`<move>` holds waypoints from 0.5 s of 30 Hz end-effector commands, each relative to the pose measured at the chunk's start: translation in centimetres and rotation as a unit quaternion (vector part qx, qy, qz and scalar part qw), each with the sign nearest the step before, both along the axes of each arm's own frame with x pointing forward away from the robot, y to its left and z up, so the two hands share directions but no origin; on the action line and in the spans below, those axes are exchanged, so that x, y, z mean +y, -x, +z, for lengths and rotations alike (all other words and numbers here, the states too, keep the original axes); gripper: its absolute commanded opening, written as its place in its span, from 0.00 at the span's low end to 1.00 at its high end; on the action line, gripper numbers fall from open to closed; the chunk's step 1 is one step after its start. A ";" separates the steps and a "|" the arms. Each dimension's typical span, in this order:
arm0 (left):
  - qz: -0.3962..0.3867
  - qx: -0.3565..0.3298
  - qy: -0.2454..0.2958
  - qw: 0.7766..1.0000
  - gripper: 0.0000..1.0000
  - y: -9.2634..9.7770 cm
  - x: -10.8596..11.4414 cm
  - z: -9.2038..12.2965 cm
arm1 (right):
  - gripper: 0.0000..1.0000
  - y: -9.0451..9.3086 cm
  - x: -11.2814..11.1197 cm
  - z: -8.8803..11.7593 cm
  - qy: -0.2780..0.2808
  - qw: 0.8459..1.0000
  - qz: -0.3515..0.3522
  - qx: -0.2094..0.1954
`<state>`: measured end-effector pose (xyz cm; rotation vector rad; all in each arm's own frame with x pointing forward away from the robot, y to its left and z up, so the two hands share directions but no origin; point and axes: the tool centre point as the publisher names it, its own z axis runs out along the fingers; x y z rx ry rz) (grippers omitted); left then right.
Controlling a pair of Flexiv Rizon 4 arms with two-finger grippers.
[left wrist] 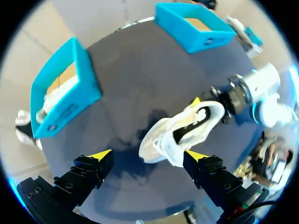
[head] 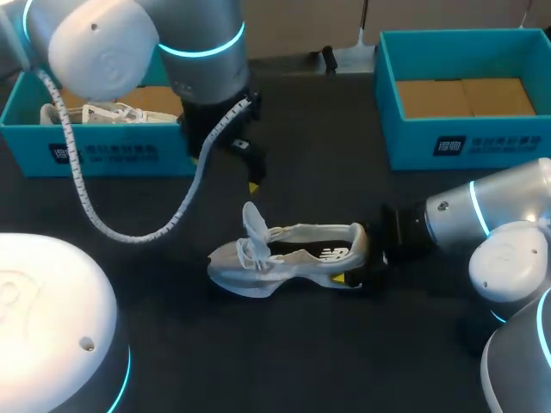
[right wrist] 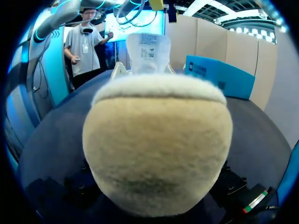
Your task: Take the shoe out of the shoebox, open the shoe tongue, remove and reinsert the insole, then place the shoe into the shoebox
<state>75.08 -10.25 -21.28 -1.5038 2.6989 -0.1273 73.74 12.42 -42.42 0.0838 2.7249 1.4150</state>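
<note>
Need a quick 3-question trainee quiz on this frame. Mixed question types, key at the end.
1. Short answer: which is empty, the left shoebox or the right shoebox?
2. True or false: the left pincer is open and holds nothing.
3. Multiple choice: the right pincer is at which part of the shoe standing on the table? A toe, B heel, C tongue.
Key: 1 the right shoebox; 2 true; 3 B.
</note>
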 end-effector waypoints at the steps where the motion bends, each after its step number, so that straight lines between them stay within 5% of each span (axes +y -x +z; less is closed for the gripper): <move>1: -0.228 -0.001 0.029 0.973 1.00 -0.4 -1.7 0.6 | 0.00 -0.1 0.2 -0.1 0.004 1.000 -0.001 0.000; 15: -0.439 0.038 0.036 0.897 1.00 1.9 -7.1 3.1 | 0.00 -0.1 0.2 -0.1 0.004 1.000 -0.001 0.000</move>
